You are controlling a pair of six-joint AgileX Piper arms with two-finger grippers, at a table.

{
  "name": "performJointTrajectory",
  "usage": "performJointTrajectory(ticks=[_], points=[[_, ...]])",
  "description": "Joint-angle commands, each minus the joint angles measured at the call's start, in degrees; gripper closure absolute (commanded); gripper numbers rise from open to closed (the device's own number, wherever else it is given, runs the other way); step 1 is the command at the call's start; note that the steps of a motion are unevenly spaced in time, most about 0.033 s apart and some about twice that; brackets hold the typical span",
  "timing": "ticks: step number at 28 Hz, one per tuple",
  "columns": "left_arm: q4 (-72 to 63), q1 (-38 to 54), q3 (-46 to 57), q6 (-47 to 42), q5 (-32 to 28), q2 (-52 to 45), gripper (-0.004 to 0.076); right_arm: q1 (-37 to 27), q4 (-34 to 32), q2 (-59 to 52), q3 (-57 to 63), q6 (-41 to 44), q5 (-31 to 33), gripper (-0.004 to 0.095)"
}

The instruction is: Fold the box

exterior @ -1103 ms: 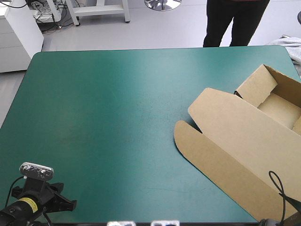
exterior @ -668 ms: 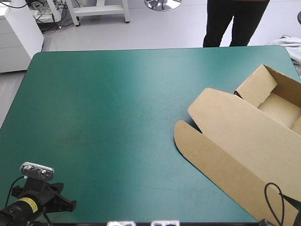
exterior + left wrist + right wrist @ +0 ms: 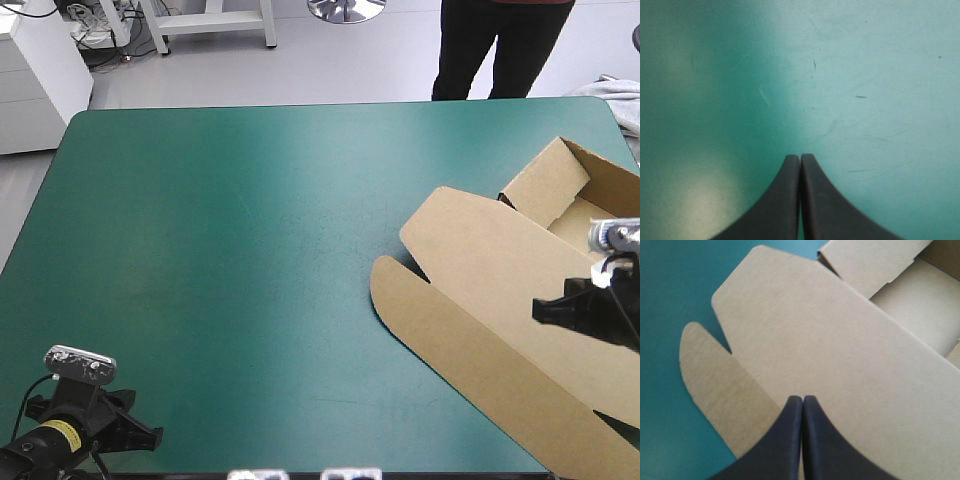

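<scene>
At about 7 o'clock on the teal-green surface (image 3: 250,250) the left gripper (image 3: 800,159) hangs over bare cover, well apart from the work. Its black fingers (image 3: 785,200) are clenched into one pointed arch with nothing between them.

The middle of the surface carries nothing.

The brown box (image 3: 480,270) lies at 3 to 4 o'clock, running off the right edge of the high view. Its tray (image 3: 590,215) sits at the 2 o'clock end with the visible walls raised. How the far side stands cannot be told, as it is out of view. From the tray the lid panel (image 3: 840,340) spreads flat toward 8 o'clock, and a rounded flap (image 3: 705,370) lies flat along its 7 o'clock edge.

The right gripper (image 3: 802,399) hovers over the lid panel, its fingers (image 3: 820,440) pressed together and gripping nothing. The tips do not touch the board.

As a judgement, the task is well along. The tray looks formed, while the lid panel and its flap are not yet folded up from flat. With neither arm holding the board, any work on those two parts has not begun.
</scene>
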Motion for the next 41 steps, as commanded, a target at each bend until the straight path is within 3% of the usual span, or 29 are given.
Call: performJointTrajectory(ticks=[1,8,19,28,41], points=[[0.3,-0.3,-1.5,-0.2,-2.7,0.5,0.0734,3.7,0.9,-5.0,3.3,-2.0,-0.7,0.0925],[0.3,-0.3,-1.5,-0.2,-2.7,0.5,0.0734,4.8,1.1,-13.3,15.8,-3.0,-2.3,0.0925],[0.3,-0.3,-1.5,-0.2,-2.7,0.5,0.0734,4.8,2.8,-15.2,28.1,-5.6,-7.6,0.0927],[0.2,-0.3,-1.5,-0.2,-2.7,0.5,0.0734,4.8,4.3,-15.2,33.8,-11.1,-9.2,0.0926],[0.2,-0.3,-1.5,-0.2,-2.7,0.5,0.0734,4.8,4.6,-15.2,36.6,-11.3,-9.0,0.0927]])
